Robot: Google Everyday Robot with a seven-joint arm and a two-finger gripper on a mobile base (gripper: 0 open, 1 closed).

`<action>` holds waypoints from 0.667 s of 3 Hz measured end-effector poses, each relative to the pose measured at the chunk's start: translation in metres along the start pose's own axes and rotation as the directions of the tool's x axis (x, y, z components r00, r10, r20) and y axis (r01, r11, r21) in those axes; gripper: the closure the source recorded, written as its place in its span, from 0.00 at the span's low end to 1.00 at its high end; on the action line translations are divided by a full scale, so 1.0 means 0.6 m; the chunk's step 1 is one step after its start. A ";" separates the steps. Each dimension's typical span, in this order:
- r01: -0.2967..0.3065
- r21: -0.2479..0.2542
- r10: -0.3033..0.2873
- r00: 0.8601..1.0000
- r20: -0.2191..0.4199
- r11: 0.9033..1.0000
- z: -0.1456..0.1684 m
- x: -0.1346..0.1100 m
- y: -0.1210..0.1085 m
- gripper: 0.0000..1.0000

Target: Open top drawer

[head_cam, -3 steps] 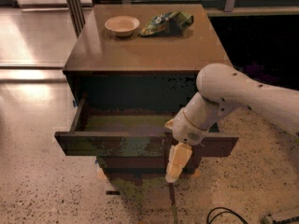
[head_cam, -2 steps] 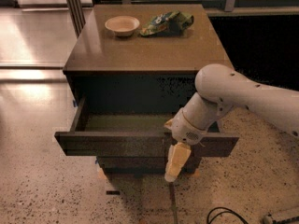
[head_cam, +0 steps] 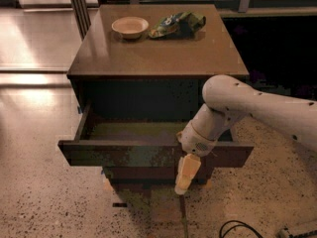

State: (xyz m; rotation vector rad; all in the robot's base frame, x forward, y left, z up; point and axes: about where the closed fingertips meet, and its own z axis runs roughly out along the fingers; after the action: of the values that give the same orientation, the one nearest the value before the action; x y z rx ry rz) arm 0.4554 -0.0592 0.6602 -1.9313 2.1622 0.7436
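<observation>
The top drawer (head_cam: 124,154) of the dark brown cabinet stands pulled out toward me, its wide reddish-brown front bearing a greenish smudge, its shallow grey-brown tray (head_cam: 133,131) showing inside. My white arm reaches in from the right. My gripper (head_cam: 184,180) hangs in front of the drawer front, right of its middle, with a cream-coloured finger (head_cam: 187,171) pointing down past the front's lower edge. It holds nothing that I can see. A narrower drawer front (head_cam: 143,174) shows just below.
On the cabinet top (head_cam: 148,53) sit a pale bowl (head_cam: 130,27) and a green crumpled bag (head_cam: 177,24) at the back. Speckled floor surrounds the cabinet. A black cable (head_cam: 237,229) lies on the floor at the lower right.
The drawer and my gripper stay about where they were; the gripper has shifted very slightly left and down.
</observation>
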 end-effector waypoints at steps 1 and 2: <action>-0.017 -0.022 0.017 1.000 -0.003 1.000 -0.001 0.001 0.018 0.00; -0.039 -0.040 0.038 0.999 -0.010 0.998 -0.001 0.005 0.046 0.00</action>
State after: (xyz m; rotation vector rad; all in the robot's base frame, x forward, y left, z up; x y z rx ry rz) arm 0.4287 -0.0606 0.6665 -1.9206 2.2124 0.7918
